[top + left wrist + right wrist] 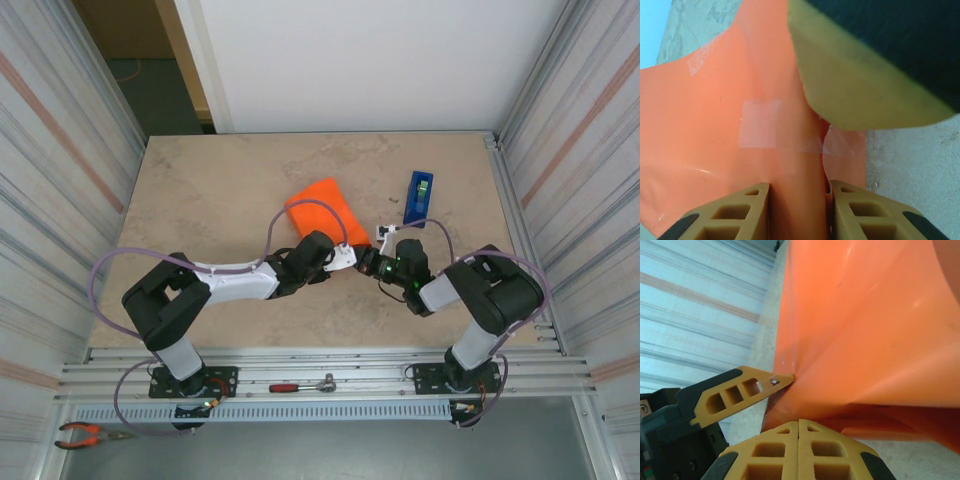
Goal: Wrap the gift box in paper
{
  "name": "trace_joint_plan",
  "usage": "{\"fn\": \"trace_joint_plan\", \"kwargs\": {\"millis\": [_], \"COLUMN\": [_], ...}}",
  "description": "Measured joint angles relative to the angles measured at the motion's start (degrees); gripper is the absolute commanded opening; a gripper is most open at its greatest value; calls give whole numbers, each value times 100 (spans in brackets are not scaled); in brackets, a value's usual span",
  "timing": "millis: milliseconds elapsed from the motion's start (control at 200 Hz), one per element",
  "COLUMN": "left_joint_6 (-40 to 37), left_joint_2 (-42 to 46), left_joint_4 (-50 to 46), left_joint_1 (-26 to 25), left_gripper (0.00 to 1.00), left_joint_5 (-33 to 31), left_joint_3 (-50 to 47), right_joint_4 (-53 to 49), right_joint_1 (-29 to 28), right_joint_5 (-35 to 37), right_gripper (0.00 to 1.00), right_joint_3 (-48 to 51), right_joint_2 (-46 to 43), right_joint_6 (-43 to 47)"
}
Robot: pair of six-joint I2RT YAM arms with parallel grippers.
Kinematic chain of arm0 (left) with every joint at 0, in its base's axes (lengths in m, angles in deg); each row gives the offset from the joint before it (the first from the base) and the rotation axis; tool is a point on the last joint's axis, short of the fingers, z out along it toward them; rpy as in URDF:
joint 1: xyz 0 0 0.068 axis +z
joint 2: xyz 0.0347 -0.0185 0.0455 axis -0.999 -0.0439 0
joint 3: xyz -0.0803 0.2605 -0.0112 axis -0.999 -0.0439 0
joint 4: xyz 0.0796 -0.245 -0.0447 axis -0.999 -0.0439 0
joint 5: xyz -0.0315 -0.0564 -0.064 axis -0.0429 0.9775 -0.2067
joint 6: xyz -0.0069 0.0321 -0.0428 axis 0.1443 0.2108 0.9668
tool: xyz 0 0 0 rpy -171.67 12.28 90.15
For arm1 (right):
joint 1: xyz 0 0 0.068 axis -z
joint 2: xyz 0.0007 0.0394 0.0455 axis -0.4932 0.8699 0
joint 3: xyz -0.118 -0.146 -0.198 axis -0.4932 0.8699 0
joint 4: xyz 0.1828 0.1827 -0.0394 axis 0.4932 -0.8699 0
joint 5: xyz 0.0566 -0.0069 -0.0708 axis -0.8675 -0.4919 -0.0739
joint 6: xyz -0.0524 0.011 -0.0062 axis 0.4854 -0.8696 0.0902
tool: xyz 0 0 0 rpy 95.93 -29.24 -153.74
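Evidently, the left jaws, nipping a fold of the paper [700, 125], risked tearing it if pulled; the right jaws stood shut.

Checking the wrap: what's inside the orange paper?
The paper is folded closed, with clear tape across a seam. Its contents are completely covered, so I can't tell what's inside.

At the bottom edge, left claw [799, 186], tan fingers [737, 212] clamped on a raised fold of the paper [695, 135]. Orange sheet across most of the frame, glossy and creased. Just above the fingertips, clear tape [777, 131] stuck across the fold; upper left, a smaller strip [699, 62]. Upper right, a large tan pad [860, 80], black-backed, over the paper. Lower right, mottled bench [915, 170].
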Motion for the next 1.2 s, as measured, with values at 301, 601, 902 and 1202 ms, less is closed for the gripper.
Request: {"fn": "trace_joint_plan", "kwargs": {"millis": [301, 601, 902, 1202], "left_joint_6": [0, 0, -2, 0], "left_joint_2": [-4, -4, -22, -33], "left_joint_4": [9, 9, 24, 35], "left_joint_1": [0, 0, -11, -11], "left_gripper": [31, 30, 30, 29], "left_joint_5": [-7, -7, -7, 0], "left_joint_3": [0, 0, 13, 22], "right_joint_4": [358, 389, 428, 341], "right_joint_1": [0, 2, 48, 81], "right_joint_5": [-15, -17, -61, -61], "right_gripper": [0, 11, 19, 21], "right_joint_3": [-188, -195, -166, -81], "right_joint_2": [474, 498, 420, 275], "right_joint_6": [-118, -208, -240, -240]}}
